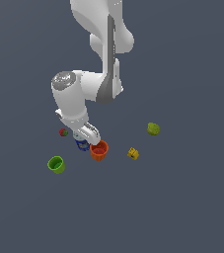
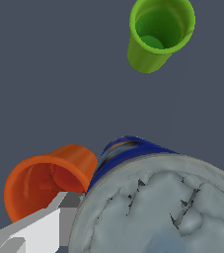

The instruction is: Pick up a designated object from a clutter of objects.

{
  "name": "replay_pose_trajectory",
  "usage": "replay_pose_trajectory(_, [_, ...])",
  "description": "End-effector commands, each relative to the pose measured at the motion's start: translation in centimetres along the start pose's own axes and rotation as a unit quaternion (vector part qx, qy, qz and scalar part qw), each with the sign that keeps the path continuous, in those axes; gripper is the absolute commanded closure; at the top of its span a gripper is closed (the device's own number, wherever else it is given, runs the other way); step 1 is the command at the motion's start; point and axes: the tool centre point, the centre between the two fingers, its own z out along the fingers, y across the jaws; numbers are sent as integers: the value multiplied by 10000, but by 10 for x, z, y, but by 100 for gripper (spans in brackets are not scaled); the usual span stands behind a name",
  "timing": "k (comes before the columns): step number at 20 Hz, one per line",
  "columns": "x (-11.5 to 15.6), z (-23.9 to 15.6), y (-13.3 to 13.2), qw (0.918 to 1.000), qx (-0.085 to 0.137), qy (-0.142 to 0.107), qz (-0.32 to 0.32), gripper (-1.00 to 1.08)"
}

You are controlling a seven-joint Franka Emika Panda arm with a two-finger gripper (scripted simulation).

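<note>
Wrist view: gripper low over the blue can, whose silver-grey top fills the lens; one white finger shows beside the can, nearest the orange cup. Can't tell whether the jaws are open or clamped, since the other finger is out of shot. Can sits under the claw, touching or just beside the orange cup, so that tight gap probably explains where the finger sits. Farther out: green cup well apart, red fruit near the can, yellow piece and yellow-green lumpy fruit beyond the orange cup.
</note>
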Motion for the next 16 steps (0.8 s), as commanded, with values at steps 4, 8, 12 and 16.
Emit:
replay_pose_trajectory(4, [-29,-40,-13,10000,9,24,-2,108])
replay_pose_trajectory(8, [-52,-70,-22,10000,3,28,-1,108])
replay_pose_trajectory(12, [-76,-101,-32,10000,-5,33,0,108])
replay_pose_trajectory(16, [-101,-134,-43,10000,-10,37,1,108])
